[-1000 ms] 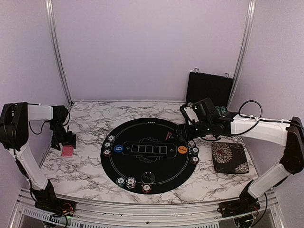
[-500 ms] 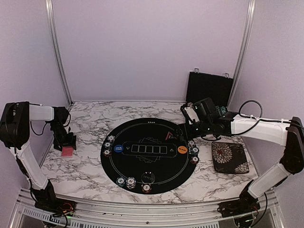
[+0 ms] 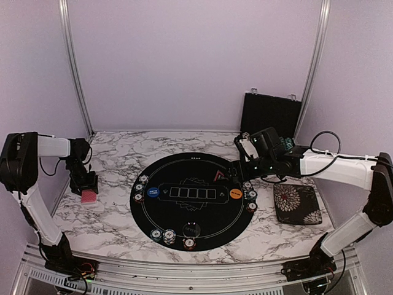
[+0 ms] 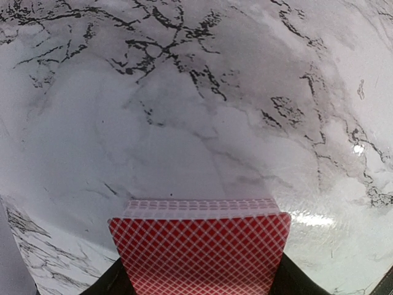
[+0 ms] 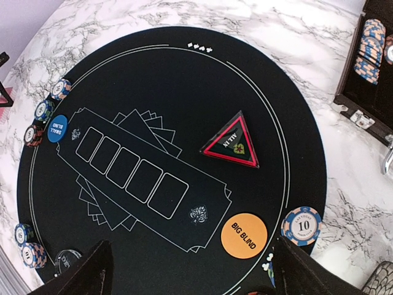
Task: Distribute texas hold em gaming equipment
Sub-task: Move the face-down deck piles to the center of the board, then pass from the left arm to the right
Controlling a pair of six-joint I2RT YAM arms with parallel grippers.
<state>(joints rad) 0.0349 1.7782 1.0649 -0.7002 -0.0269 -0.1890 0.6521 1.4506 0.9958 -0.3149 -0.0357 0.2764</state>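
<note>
At far left of the worktop (image 3: 110, 224), we see the left claw (image 3: 85, 183) down over the red-backed deck (image 4: 199, 258), fingers (image 4: 113, 279) hugging both sides; firm grip or not, we can't tell. Risk: an uneven squeeze could splay or shed cards. Right claw (image 3: 239, 169) hangs wide, empty, over the black mat (image 5: 153, 67) w/ chips (image 5: 301, 225) & buttons (image 5: 244, 235). Fingertips are cut off at frame bottom in wrist view.

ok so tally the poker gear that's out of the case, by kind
chip stacks: 9
round buttons: 3 (blue, orange, dark)
triangular all-in marker: 1
card deck: 1
total: 14
</note>
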